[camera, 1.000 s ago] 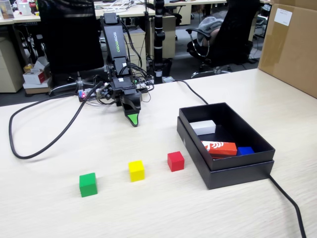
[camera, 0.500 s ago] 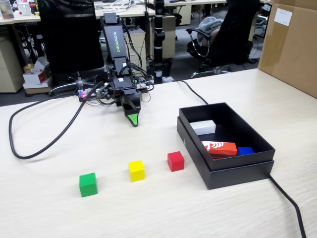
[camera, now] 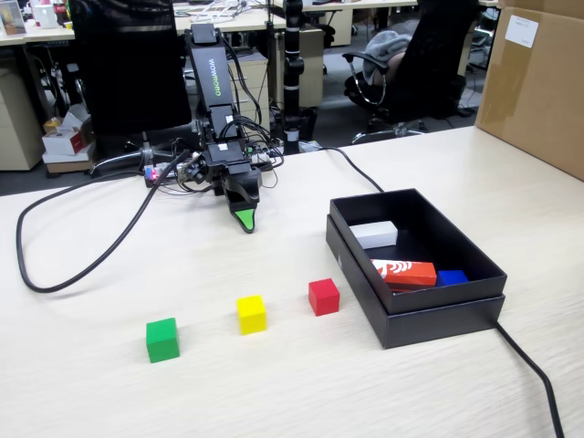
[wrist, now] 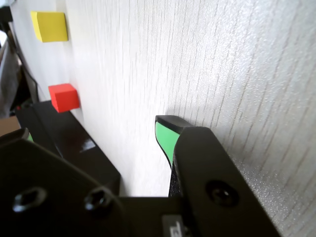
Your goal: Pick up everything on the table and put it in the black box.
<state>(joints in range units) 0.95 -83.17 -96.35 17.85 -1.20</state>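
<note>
Three small cubes sit in a row on the beige table (camera: 91, 401): green (camera: 162, 339) at the left, yellow (camera: 251, 314) in the middle, red (camera: 323, 297) at the right, next to the black box (camera: 429, 321). My gripper (camera: 245, 219) points down just above the table behind the cubes, well apart from them, open and empty. In the wrist view the gripper (wrist: 96, 129) shows a wide gap between its green-padded jaws. That view also shows the yellow cube (wrist: 49, 26), the red cube (wrist: 64, 97) and a wall of the black box (wrist: 74, 143). The green cube is out of that view.
The black box holds a white block (camera: 375, 234), a red-and-white carton (camera: 404, 272) and a blue block (camera: 451, 277). A thick black cable (camera: 82, 260) loops at the left and another (camera: 529, 365) runs past the box. A brown carton (camera: 538, 82) stands at the back right.
</note>
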